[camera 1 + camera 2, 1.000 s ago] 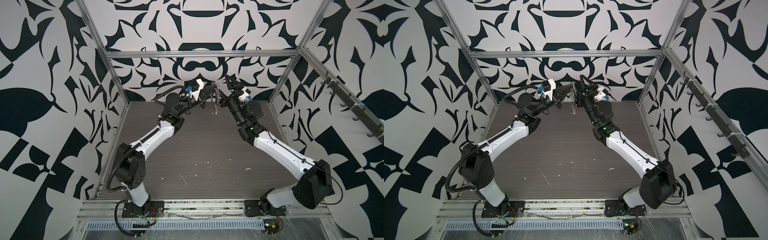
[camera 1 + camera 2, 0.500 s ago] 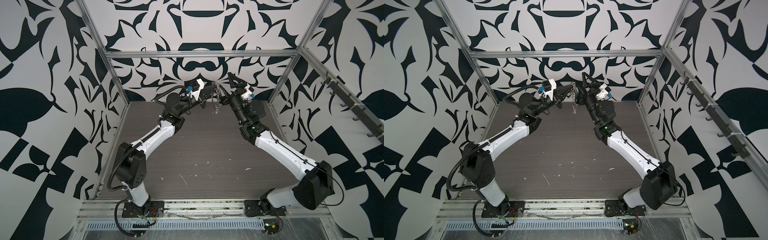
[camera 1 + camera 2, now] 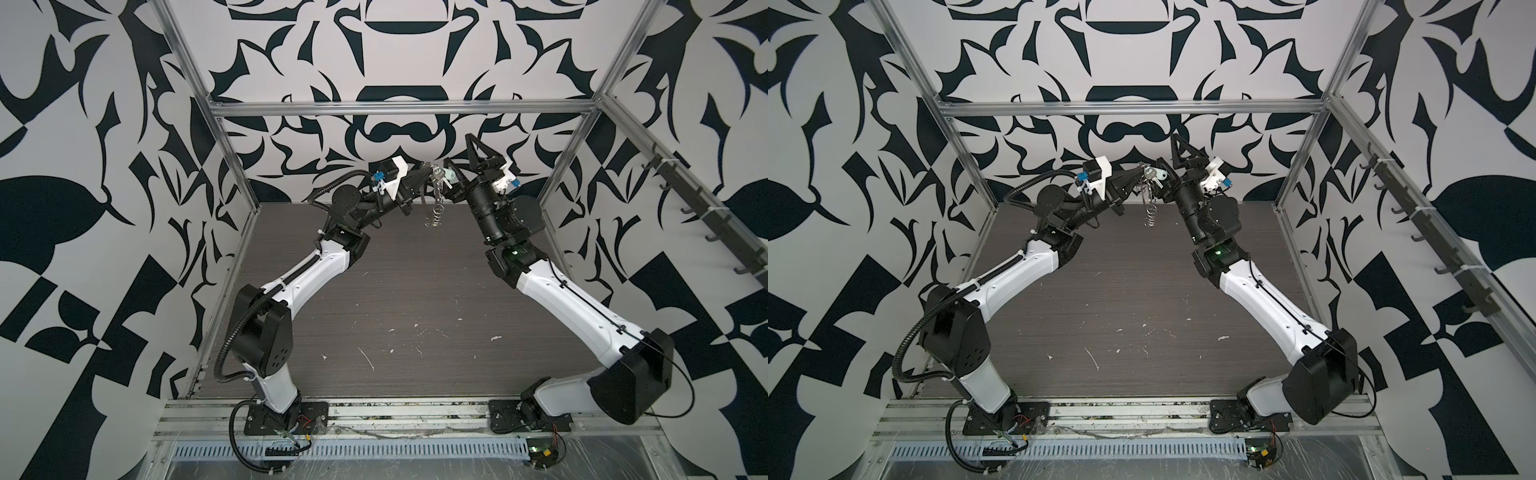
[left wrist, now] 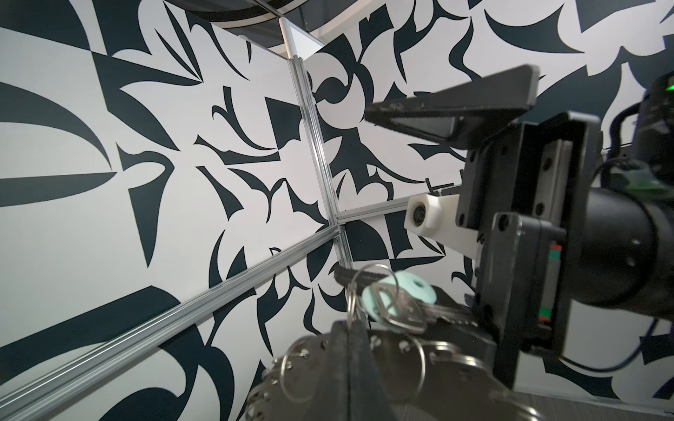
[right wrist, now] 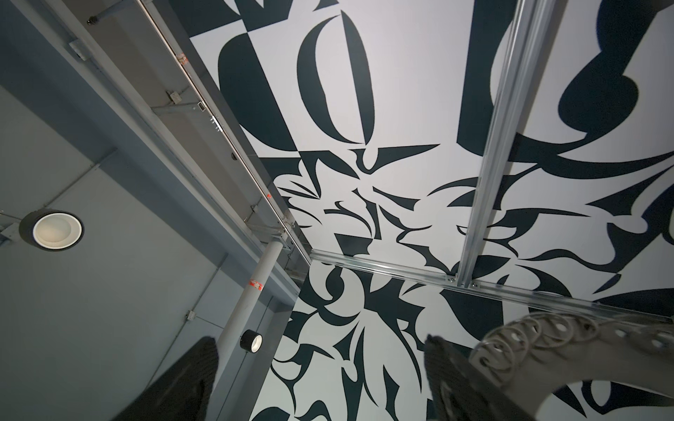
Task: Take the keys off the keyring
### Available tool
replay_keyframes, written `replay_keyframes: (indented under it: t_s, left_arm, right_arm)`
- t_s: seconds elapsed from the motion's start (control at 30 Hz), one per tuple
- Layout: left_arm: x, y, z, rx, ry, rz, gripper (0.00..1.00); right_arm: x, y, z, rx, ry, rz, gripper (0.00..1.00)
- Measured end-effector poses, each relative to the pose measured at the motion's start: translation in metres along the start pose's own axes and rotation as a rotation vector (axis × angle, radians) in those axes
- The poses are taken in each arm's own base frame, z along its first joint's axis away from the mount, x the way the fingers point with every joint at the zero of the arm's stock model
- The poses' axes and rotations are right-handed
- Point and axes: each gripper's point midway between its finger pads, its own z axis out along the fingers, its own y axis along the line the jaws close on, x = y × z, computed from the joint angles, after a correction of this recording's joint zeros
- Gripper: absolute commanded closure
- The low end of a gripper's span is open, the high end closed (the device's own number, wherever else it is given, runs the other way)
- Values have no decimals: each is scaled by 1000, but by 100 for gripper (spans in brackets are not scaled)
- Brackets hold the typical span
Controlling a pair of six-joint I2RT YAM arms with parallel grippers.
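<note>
My left gripper (image 3: 426, 169) (image 4: 352, 339) is shut on the rim of the keyring (image 4: 419, 382), a flat grey disc fringed with split rings. It holds the keyring high in the air at the back, where it hangs edge-on in both top views (image 3: 434, 203) (image 3: 1150, 205). A silver key (image 4: 405, 310) with a pale mint-white tag (image 4: 395, 289) sticks out from the top of the ring (image 3: 445, 179) (image 3: 1158, 174). My right gripper (image 3: 463, 160) (image 3: 1173, 160) (image 5: 321, 364) is open and points upward; its lower finger (image 4: 364, 275) lies just beneath the key. Nothing sits between its fingers; the keyring disc (image 5: 583, 350) is outside one finger.
The dark wood-grain table (image 3: 415, 291) lies far below both grippers, with small white scuffs near the front. Patterned walls and aluminium frame bars (image 3: 399, 109) close in the cell. A rail of hooks (image 3: 706, 216) runs along the right wall.
My right gripper has tilted further upward and shifted slightly right beside the key. The left gripper and the keyring have stayed put.
</note>
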Motion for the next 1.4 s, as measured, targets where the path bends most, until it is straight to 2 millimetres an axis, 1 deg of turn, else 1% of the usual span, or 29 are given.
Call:
replay_keyframes:
  t_s: [0.17,0.37,0.6,0.9,0.97,1.1,1.27,1.33,1.4]
  left_arm:
    - [1,1,1,-3,1,-2,100]
    - [-3,3,4,-3,-15,2,100]
    - [0,4,5,-4,-20,2,100]
    - [14,8,8,-14,-23,-24,100]
    - [12,8,8,-14,-31,-27,100]
    - [4,8,8,-16,-62,-18,100]
    - [-1,8,7,-15,-83,-15,100]
    - [-4,8,7,-14,-91,-16,100]
    - [-7,7,6,-13,-102,-16,100]
  right_arm:
    - [3,8,1,-5,13,-17,8]
    - [5,14,3,-9,24,-21,8]
    - [11,21,6,-1,52,-39,8]
    - [16,11,7,58,79,-55,8]
    - [19,10,7,70,90,-55,8]
    - [28,15,11,69,122,-49,9]
    - [37,13,11,84,155,-50,9]
    - [40,15,13,89,171,-62,9]
    - [43,24,14,79,188,-86,9]
